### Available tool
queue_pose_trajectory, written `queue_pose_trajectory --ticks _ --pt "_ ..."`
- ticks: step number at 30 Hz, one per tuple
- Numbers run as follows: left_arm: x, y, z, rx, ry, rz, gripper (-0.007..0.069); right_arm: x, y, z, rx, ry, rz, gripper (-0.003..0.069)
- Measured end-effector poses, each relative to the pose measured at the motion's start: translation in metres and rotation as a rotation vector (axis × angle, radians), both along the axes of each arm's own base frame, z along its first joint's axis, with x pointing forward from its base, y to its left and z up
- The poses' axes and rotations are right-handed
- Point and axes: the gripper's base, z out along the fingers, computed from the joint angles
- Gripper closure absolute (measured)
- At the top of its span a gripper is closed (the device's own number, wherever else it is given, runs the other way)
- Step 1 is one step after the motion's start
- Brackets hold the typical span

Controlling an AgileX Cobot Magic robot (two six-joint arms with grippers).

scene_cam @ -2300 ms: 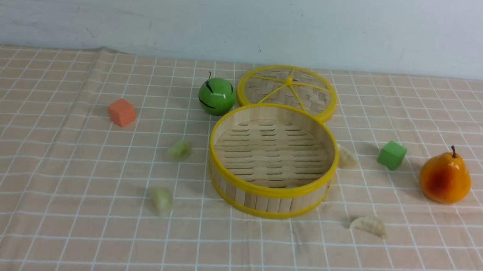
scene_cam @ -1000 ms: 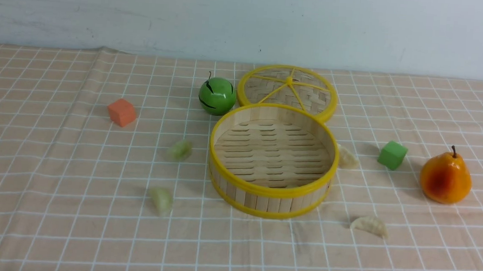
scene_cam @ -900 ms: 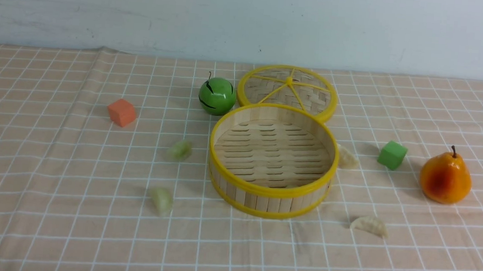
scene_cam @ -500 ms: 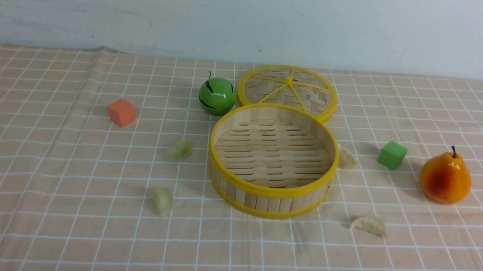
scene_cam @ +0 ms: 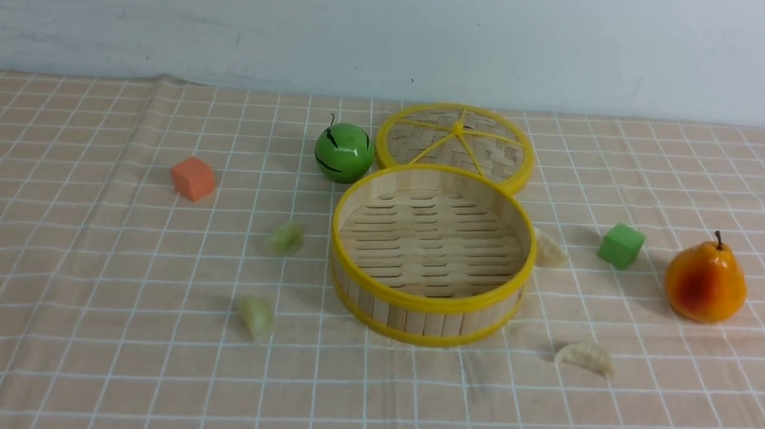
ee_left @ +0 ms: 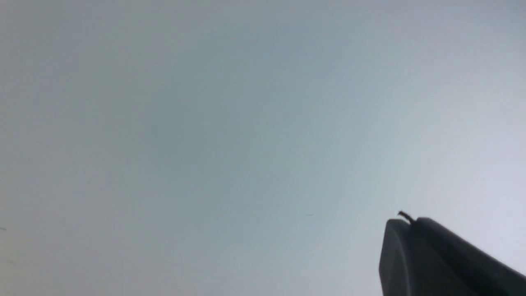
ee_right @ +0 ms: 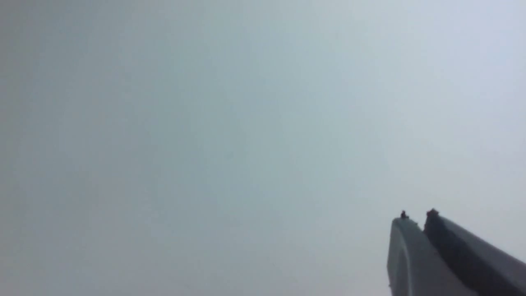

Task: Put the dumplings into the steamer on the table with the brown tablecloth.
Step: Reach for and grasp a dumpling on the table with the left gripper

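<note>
- Left gripper (ee_left: 407,220): dark fingers together, tips meeting, seen against a pale, blurred surface.
- Right gripper (ee_right: 418,218): fingers together too, as far as the soft focus lets one judge; pale surface ahead of them as well.
- Steamer (scene_cam: 430,304): on the tablecloth (scene_cam: 162,374), away from both pairs of fingers, between the left-arm and right-arm sides. Yellow rims, slatted floor facing up.
- All four dumplings lie on the cloth outside the steamer, apart from the fingers.
- Toward the left fingers' side of the steamer: the far green dumpling (scene_cam: 285,238) and the near green dumpling (scene_cam: 256,317), the latter closer to the robot.
- Toward the right fingers' side: the far cream dumpling (scene_cam: 550,250), just beside the steamer wall, and the near cream dumpling (scene_cam: 586,358), closer to the robot.
- Lid (scene_cam: 457,129): woven, yellow spokes, lying beyond the steamer as seen from the arms.
- Green ball (scene_cam: 344,152): dark-striped, stemmed, beside the lid on the left fingers' side; orange cube (scene_cam: 193,178) farther out that way.
- Green cube (scene_cam: 621,245): on the right fingers' side, past the far cream dumpling; orange pear (scene_cam: 706,281) farther out, its stem up.
</note>
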Motion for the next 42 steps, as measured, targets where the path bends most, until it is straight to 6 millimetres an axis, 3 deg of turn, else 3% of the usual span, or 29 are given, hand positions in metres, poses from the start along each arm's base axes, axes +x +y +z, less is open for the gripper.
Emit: queue_pose_trajectory --ticks 3,6,7,9,12,13,14,16,20,25,31,35,42 --pt "0.037 -0.004 0.004 0.062 0.100 0.013 0.0638 0.014 0.002 0.003 -0.066 0.138 -0.009 0.0674" --pt "0.105 -0.008 -0.028 0.040 0.393 0.010 0.0638 0.047 0.004 -0.017 -0.138 0.426 0.002 0.0678" --pt "0.118 -0.009 -0.038 0.039 0.461 0.013 0.0638 0.053 0.005 -0.022 -0.136 0.485 0.009 0.0678" --pt "0.136 -0.010 -0.056 0.012 0.588 0.029 0.0638 0.060 0.006 -0.031 -0.120 0.601 0.028 0.0678" --pt "0.168 -0.019 -0.099 0.050 0.893 0.091 0.0638 0.074 0.011 -0.047 -0.127 0.974 0.097 0.0678" --pt "0.169 -0.020 -0.100 0.060 0.912 0.102 0.0638 0.075 0.012 -0.047 -0.127 0.976 0.097 0.0678" --pt "0.175 -0.027 -0.110 0.126 1.003 0.123 0.0638 0.078 0.014 -0.052 -0.180 1.110 0.133 0.0678" --pt "0.185 -0.040 -0.121 0.215 1.114 0.130 0.0638 0.082 0.017 -0.057 -0.229 1.213 0.186 0.0678" --pt "0.200 -0.061 -0.133 0.351 1.269 0.092 0.0638 0.093 0.025 -0.063 -0.260 1.245 0.260 0.0678" --pt "0.244 -0.099 -0.142 0.467 1.449 -0.142 0.0638 0.110 0.038 -0.067 -0.329 1.187 0.335 0.0676" --pt "0.300 -0.130 -0.125 0.599 1.342 -0.288 0.0638 0.111 0.048 -0.070 -0.424 1.172 0.407 0.0674" --pt "0.328 -0.136 -0.133 0.678 1.312 -0.254 0.0617 0.111 0.049 -0.071 -0.446 1.167 0.414 0.0674" --pt "0.369 -0.143 -0.183 0.735 1.293 -0.165 0.0342 0.111 0.050 -0.071 -0.439 1.167 0.423 0.0673"
